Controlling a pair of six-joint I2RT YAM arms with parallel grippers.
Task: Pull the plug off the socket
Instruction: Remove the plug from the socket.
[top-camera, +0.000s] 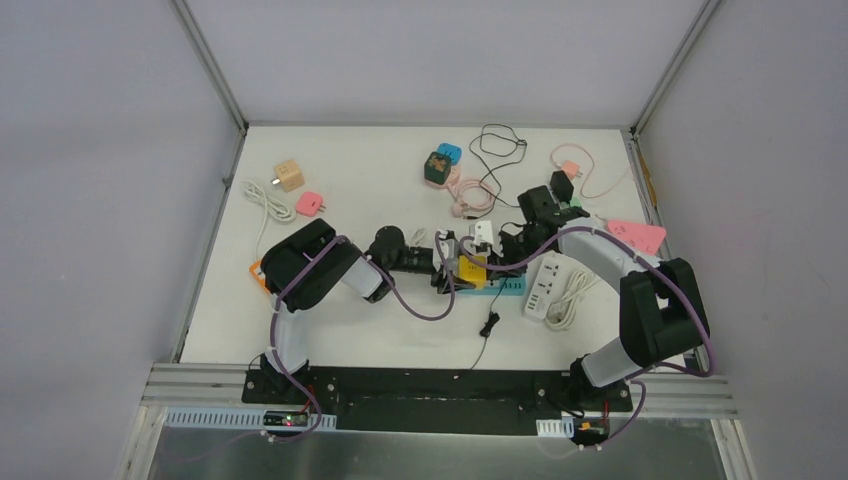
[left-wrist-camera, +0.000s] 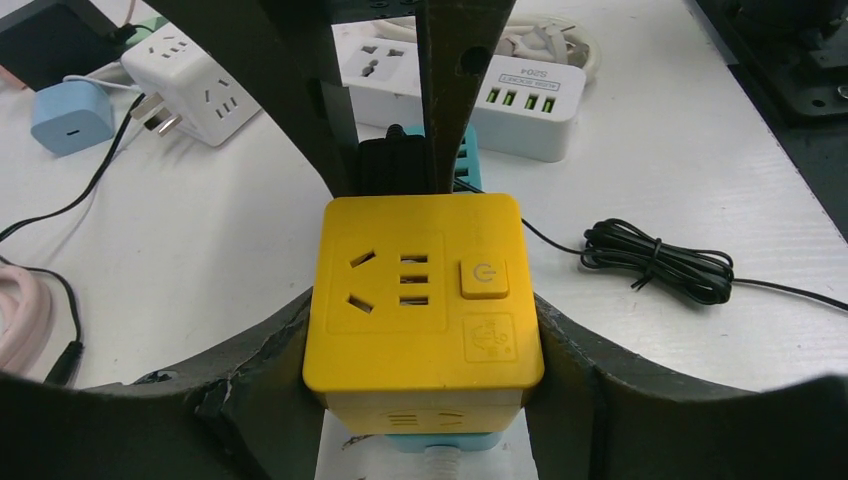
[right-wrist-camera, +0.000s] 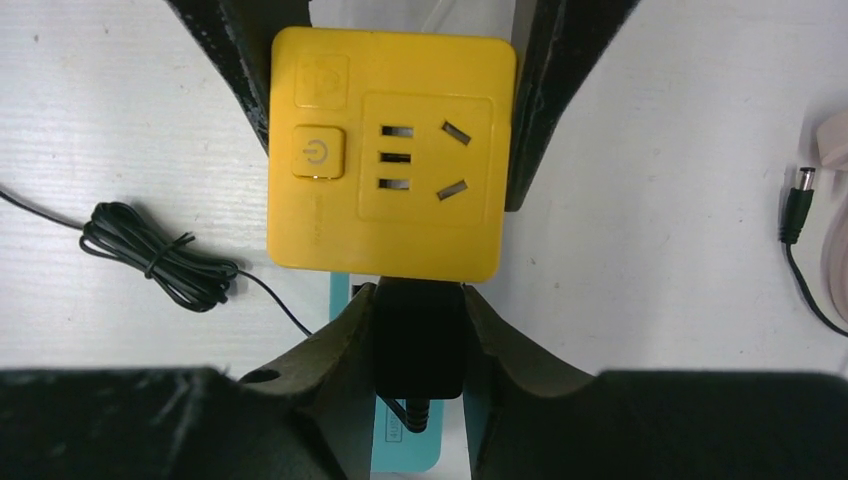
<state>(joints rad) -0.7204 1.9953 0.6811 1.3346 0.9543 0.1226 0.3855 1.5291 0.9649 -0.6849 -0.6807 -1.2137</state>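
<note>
The yellow cube socket (top-camera: 472, 270) (left-wrist-camera: 424, 290) (right-wrist-camera: 390, 150) is held up at the table's middle above a teal strip (right-wrist-camera: 400, 440). A black plug (left-wrist-camera: 392, 165) (right-wrist-camera: 418, 340) is seated in its side face. My left gripper (left-wrist-camera: 424, 345) (top-camera: 453, 266) is shut on the yellow socket, its fingers pressed flat against two opposite sides. From the other side my right gripper (right-wrist-camera: 418, 315) (top-camera: 498, 264) is shut on the black plug, pinching its body right at the cube's face. The plug's cord runs off under the right wrist.
A white power strip (top-camera: 545, 285) (left-wrist-camera: 500, 90) lies just right of the socket. A coiled black cable (left-wrist-camera: 655, 260) (right-wrist-camera: 150, 255) rests in front. Behind are a white cube socket (left-wrist-camera: 190, 80), a blue charger (left-wrist-camera: 70, 118), pink cords and a wooden cube (top-camera: 289, 175).
</note>
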